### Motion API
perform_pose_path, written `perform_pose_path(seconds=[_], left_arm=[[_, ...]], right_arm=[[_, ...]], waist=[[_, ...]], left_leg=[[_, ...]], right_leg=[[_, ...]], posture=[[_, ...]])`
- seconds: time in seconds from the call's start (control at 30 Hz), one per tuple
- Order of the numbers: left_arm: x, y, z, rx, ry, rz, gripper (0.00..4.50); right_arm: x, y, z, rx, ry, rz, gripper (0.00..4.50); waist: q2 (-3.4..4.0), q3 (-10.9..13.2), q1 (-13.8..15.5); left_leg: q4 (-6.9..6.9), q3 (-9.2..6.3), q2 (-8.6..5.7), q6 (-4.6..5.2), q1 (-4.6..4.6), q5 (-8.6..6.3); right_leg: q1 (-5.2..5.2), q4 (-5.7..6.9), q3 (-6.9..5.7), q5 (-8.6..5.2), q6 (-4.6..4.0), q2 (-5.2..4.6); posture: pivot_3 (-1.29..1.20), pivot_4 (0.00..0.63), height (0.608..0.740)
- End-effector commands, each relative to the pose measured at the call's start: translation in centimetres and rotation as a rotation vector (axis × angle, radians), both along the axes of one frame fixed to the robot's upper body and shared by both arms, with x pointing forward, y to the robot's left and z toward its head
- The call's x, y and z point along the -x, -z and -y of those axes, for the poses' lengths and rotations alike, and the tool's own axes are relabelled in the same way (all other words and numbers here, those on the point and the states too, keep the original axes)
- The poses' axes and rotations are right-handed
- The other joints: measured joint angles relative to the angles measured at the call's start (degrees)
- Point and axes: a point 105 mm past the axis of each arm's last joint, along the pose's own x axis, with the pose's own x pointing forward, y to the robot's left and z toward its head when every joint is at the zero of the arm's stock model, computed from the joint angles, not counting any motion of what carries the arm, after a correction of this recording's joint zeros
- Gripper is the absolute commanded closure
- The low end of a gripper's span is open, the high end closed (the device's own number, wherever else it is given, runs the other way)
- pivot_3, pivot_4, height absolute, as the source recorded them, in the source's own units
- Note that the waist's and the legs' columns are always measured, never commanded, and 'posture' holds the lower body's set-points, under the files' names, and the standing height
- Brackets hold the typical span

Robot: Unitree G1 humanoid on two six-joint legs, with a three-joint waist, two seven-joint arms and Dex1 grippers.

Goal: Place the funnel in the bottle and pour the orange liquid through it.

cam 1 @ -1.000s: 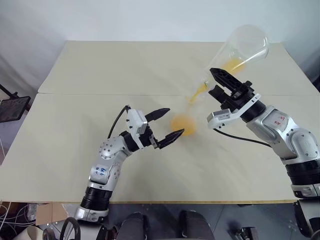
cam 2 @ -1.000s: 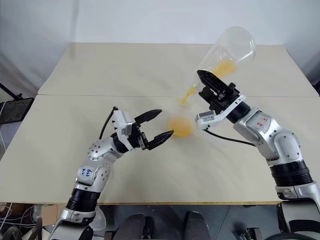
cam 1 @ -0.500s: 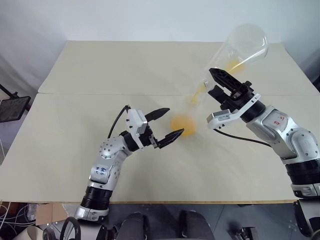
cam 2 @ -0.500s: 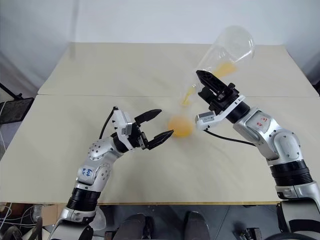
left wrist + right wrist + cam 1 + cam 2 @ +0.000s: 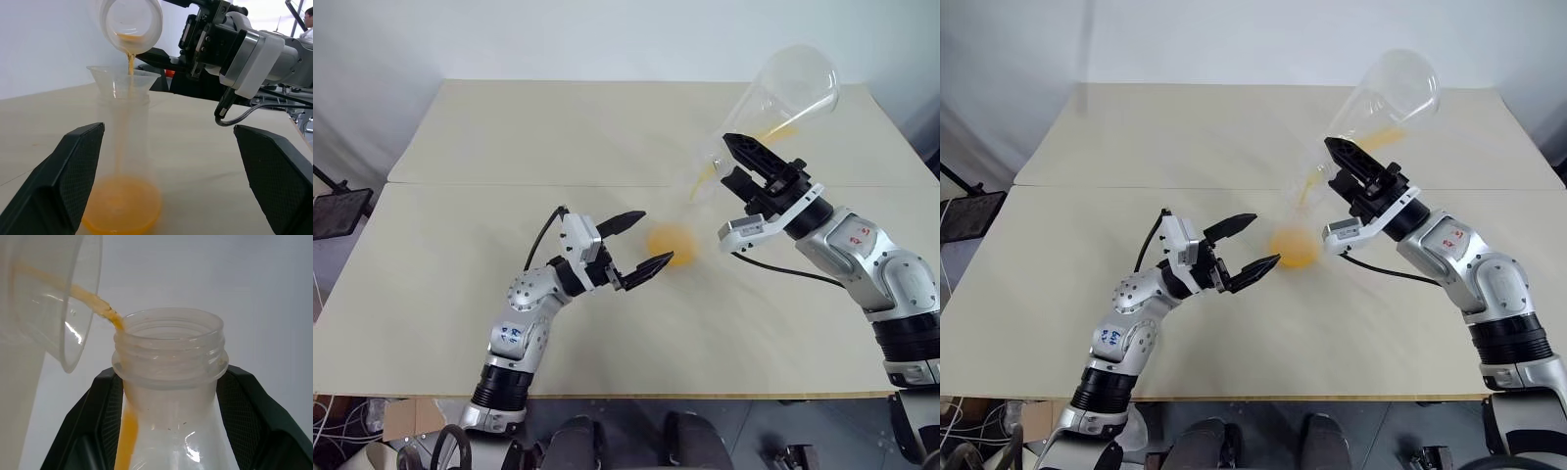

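Observation:
The translucent bottle stands upright on the table with the clear funnel seated in its neck. Orange liquid pools in its bottom and glows as a patch in the left eye view. My left gripper is open, with the bottle just beyond its fingertips and neither touching it. Above it, my right gripper is shut on the neck of a large clear conical flask, tipped mouth down. A thin orange stream runs from the flask mouth into the funnel.
The beige table is made of two tops with a seam across the middle. A black stand sits off its left edge. The front edge runs close below my arms.
The orange liquid inside the tipped flask has shrunk from a patch to a thin streak as it drains. Neither arm has moved.

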Motion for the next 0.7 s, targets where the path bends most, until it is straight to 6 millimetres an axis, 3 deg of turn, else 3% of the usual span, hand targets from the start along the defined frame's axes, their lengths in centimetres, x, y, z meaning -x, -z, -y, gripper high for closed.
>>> perform_pose_path(seconds=[0.03, 0.7], left_arm=[[0.35, -1.26, -0.04, 0.021, 0.013, 0.055, 0.00], [0.11, -1.31, 0.03, 0.023, -0.005, 0.058, 0.00]], right_arm=[[0.78, -1.90, -0.08, -0.007, -0.018, 0.077, 2.09], [0.79, -2.46, -0.18, 0.005, -0.016, 0.117, 2.09]], waist=[[0.00, 0.00, 0.00], [0.00, 0.00, 0.00]], left_leg=[[0.00, 0.00, 0.00, 0.00, 0.00, 0.00], [0.00, 0.00, 0.00, 0.00, 0.00, 0.00]], right_leg=[[0.00, 0.00, 0.00, 0.00, 0.00, 0.00], [0.00, 0.00, 0.00, 0.00, 0.00, 0.00]], posture=[[0.00, 0.150, 0.740], [0.00, 0.150, 0.740]])
